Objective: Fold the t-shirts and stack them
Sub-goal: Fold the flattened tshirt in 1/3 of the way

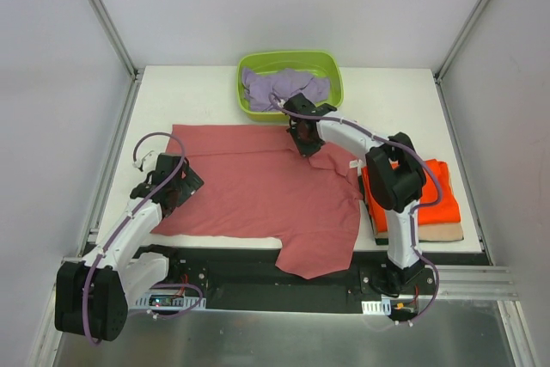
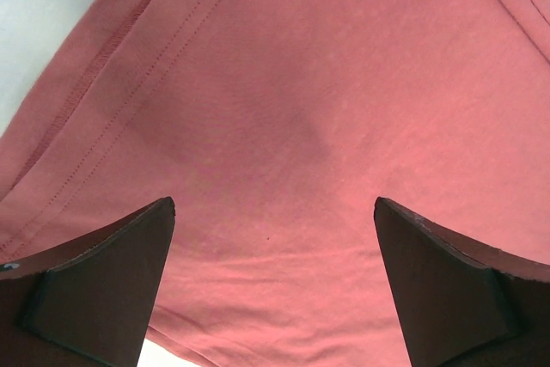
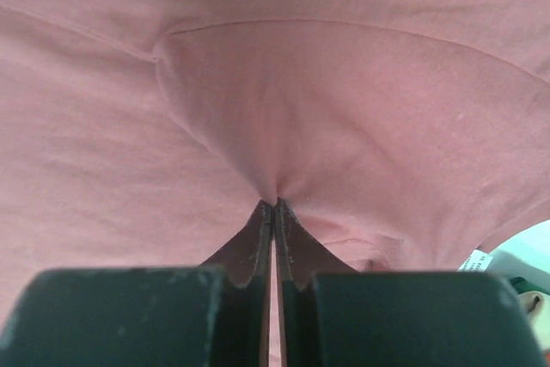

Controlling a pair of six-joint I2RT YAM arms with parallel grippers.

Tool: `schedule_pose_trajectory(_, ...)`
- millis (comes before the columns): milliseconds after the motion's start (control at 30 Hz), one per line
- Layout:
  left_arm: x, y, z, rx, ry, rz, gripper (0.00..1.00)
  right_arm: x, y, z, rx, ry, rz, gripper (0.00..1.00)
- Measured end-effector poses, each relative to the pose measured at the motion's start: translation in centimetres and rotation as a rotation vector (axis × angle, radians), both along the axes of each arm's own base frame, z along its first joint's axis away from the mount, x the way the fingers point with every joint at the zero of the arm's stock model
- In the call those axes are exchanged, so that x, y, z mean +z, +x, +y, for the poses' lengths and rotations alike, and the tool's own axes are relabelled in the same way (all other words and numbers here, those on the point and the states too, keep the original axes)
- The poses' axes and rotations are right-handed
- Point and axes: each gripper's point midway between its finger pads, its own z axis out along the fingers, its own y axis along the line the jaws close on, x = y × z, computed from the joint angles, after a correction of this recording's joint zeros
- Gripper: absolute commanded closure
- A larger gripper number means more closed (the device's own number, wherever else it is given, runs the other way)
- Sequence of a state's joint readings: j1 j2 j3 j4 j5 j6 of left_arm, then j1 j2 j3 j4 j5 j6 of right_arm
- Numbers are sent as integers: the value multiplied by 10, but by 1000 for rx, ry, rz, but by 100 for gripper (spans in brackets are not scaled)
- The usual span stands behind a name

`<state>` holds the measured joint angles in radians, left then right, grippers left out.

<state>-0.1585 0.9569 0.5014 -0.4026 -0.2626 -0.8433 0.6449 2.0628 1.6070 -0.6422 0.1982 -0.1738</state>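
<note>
A dusty salmon-red t-shirt lies spread across the white table, one sleeve hanging over the near edge. My right gripper is shut on a pinch of this shirt near its far right edge; the cloth puckers into the closed tips. My left gripper stands open over the shirt's left edge, its fingers wide apart above flat cloth. A folded bright orange t-shirt lies on a tan one at the right. A lavender t-shirt sits crumpled in the tub.
The lime-green plastic tub stands at the back centre, just beyond my right gripper. Metal frame posts and white walls close in both sides. A black strip runs along the table's near edge by the arm bases.
</note>
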Motion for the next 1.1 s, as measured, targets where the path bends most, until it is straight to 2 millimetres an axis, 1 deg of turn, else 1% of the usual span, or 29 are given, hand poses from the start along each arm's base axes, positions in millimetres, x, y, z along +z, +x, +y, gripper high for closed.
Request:
schedule_pose_trajectory(67,0,0,2,4,8,0,1,4,-4,3,9,23,30,99)
schedule_pose_trajectory(200,-1,-1,4,9,18,1,1,8,-24,7,32,73,141,99)
schedule_pose_trajectory(300,-2,-1,6,16,30,2,1,14,-36,13,44,145,229,99)
schedule_pose_trajectory(333,-2,-1,7,17,32,1,1,16,-39,15,43,177,257,96)
schedule_pose_trajectory(367,-1,-1,7,17,32,1,1,18,-41,15,40,208,283,86)
schedule_pose_trajectory(467,-2,-1,7,16,33,2,1,23,-41,13,12,275,335,81)
schedule_pose_trajectory(500,-2,-1,7,15,34,5,1,24,-40,9,-1,275,338,74)
schedule_pose_trajectory(533,-3,-1,7,14,35,7,1,25,-37,4,-20,264,332,61)
schedule_pose_trajectory(567,-3,-1,7,13,36,10,1,25,-33,-2,-40,246,318,50)
schedule_pose_trajectory(600,-3,-2,7,13,37,11,1,26,-28,-7,-60,218,296,46)
schedule_pose_trajectory(700,-5,-2,7,9,40,20,1,28,-13,-26,-104,105,211,43)
schedule_pose_trajectory(800,-7,-3,7,7,43,27,1,28,-4,-34,-75,43,138,40)
schedule_pose_trajectory(833,-7,-3,7,6,43,30,1,26,-6,-35,-40,23,115,39)
schedule_pose_trajectory(900,-8,-3,7,6,44,33,1,23,-22,-34,70,-25,84,38)
schedule_pose_trajectory(967,-8,-3,7,5,45,36,1,22,-44,-22,214,-64,58,37)
schedule_pose_trajectory(1033,-9,-4,8,6,46,39,1,23,-69,1,402,-91,25,37)
schedule_pose_trajectory(1100,-10,-4,8,5,47,44,1,24,-84,24,551,-115,-7,36)
